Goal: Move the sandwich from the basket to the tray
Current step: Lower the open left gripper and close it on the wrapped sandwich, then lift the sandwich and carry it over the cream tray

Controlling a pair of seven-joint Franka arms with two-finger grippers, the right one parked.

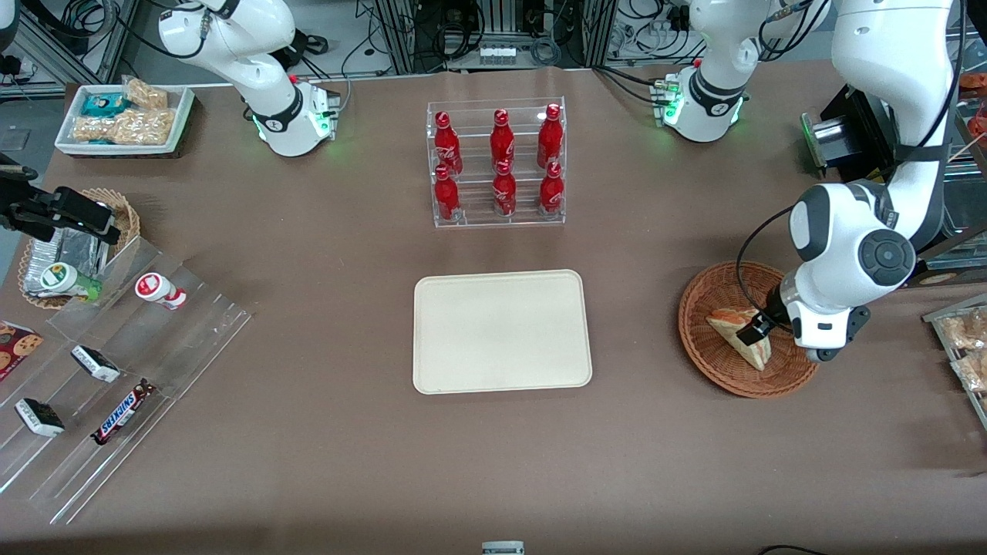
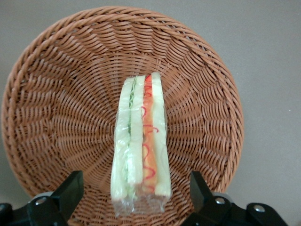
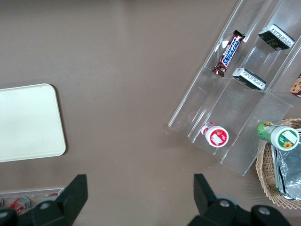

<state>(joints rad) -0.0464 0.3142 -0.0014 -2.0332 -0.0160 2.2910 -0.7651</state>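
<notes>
Sandwich [image 2: 140,141] is seen lying in the basket [image 2: 61,94], wrapped, filling stripe up, with the tool's [image 2: 136,193] open fingers [image 2: 70,188] still above it. Tool is held apart, one finger toward each side above the sandwich, a gap visible on both sides in the wrist view; no contact is seen. In the front view the tool [image 1: 752,333] is placed well above the sandwich [image 1: 742,331], over the basket [image 1: 709,354].

Basket is set on the bench [image 1: 308,462] toward the working arm's end. Tray [image 1: 501,331] is located mid-bench, well apart from the basket, nothing on it. A clear rack [image 1: 497,163] holding six red bottles is positioned farther from the front camera than the tray.

Toward the parked arm's end, a stepped clear display [image 1: 116,370] is seen with a Snickers bar [image 1: 122,412], two small dark packs and a red-capped cup [image 1: 158,290]. A smaller wicker basket with foil [image 1: 69,247] is found beside it, and a white box of snacks [image 1: 127,119] farther from the camera.
</notes>
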